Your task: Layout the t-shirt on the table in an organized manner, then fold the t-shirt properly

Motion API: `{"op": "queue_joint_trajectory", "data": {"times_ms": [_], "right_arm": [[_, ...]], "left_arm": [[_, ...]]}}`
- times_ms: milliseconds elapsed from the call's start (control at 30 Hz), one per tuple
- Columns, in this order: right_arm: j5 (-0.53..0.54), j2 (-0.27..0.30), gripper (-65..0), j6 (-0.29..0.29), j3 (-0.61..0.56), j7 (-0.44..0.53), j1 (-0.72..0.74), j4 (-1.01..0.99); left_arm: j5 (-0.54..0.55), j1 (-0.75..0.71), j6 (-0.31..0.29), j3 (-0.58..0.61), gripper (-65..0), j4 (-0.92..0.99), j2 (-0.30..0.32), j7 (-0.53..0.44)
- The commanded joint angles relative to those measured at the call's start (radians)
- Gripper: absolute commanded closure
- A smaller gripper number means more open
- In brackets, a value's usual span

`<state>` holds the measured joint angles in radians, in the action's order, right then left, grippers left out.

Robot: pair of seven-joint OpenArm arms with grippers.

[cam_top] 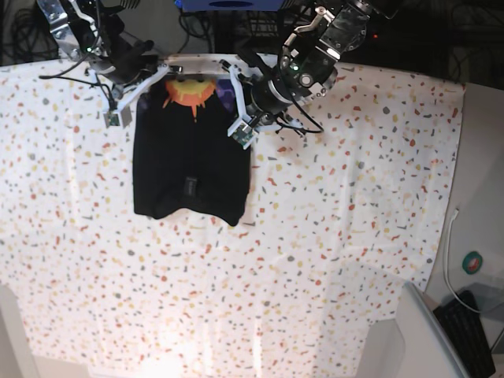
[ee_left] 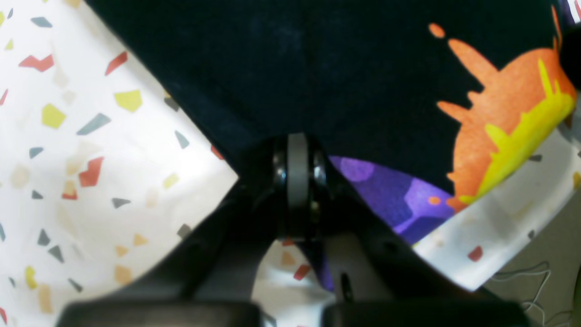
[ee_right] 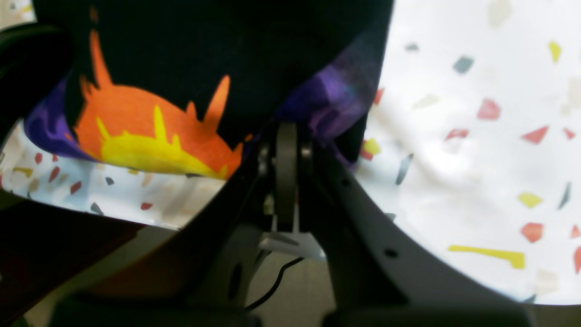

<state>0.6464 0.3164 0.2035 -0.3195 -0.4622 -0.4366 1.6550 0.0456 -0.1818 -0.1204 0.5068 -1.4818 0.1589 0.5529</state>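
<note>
A lab: cables (cam_top: 24, 35) and equipment crowd behind the table (cam_top: 354, 197).

Matt cloth t-shirt (cam_top: 189, 169) on speckled cloth-covered table (cam_top: 331, 252).

Base view as I see it: even overhead light, tabletop (cam_top: 331, 236) bright, washed out near bottom edge, far background dim. Soft shadow under t-shirt (cam_top: 189, 169) hem. Both wrist views soft, slightly blurred. Fingers (ee_left: 297, 172) close to lens, dark, out of focus. Black cloth shows no detail. Mild glare on white cover.
</note>
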Motion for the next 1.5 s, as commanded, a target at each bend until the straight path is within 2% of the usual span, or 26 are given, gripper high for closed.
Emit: {"op": "queue_joint_trajectory", "data": {"times_ms": [0, 200, 367, 567, 667, 767, 833, 967, 1133, 1233, 1333, 1400, 1467], "right_arm": [[0.006, 0.008, 0.0, -0.008, 0.004, 0.016, -0.015, 0.049], [0.006, 0.034, 0.0, 0.0, 0.007, 0.015, -0.047, 0.222], [0.006, 0.033, 0.0, 0.0, 0.007, 0.015, 0.006, 0.121], [0.006, 0.028, 0.0, 0.0, 0.004, 0.021, 0.023, 0.001], [0.006, 0.011, 0.0, 0.0, 0.007, 0.021, 0.018, 0.003], [0.006, 0.016, 0.0, 0.0, 0.01, 0.021, -0.005, 0.069], [0.006, 0.037, 0.0, 0.0, 0.046, 0.015, -0.049, 0.162], [0.006, 0.086, 0.0, -0.005, 0.153, 0.015, -0.245, 0.351], [0.006, 0.129, 0.0, -0.006, 0.225, 0.016, -0.457, 0.36], [0.006, 0.143, 0.0, -0.006, 0.228, 0.021, -0.592, 0.356], [0.003, 0.14, 0.0, -0.008, 0.213, 0.021, -0.674, 0.324], [-0.01, 0.14, 0.0, -0.009, 0.162, 0.023, -0.672, 0.264], [-0.092, 0.135, 0.0, -0.009, 0.093, 0.024, -0.614, 0.153]], "left_arm": [[0.0, 0.003, 0.001, -0.003, 0.0, -0.038, 0.001, -0.001], [0.006, -0.017, 0.001, -0.006, 0.0, -0.205, 0.034, -0.001], [0.001, -0.017, 0.001, 0.002, 0.0, -0.208, 0.014, 0.002], [0.0, -0.014, 0.001, 0.006, 0.0, -0.053, -0.014, -0.003], [0.01, -0.011, 0.003, -0.003, 0.0, -0.033, -0.014, -0.003], [0.01, -0.026, 0.003, -0.006, 0.0, -0.116, -0.006, -0.003], [0.004, -0.066, 0.003, -0.026, 0.0, -0.201, 0.018, -0.001], [0.01, -0.226, 0.003, -0.129, 0.0, -0.408, 0.101, -0.001], [0.01, -0.434, 0.003, -0.259, 0.0, -0.464, 0.175, -0.003], [0.01, -0.559, 0.003, -0.336, 0.0, -0.454, 0.181, -0.004], [0.01, -0.654, 0.003, -0.353, 0.0, -0.458, 0.183, -0.006], [0.01, -0.684, 0.001, -0.343, 0.0, -0.448, 0.181, -0.006], [0.0, -0.692, 0.001, -0.284, 0.0, -0.409, 0.183, -0.012]]}}
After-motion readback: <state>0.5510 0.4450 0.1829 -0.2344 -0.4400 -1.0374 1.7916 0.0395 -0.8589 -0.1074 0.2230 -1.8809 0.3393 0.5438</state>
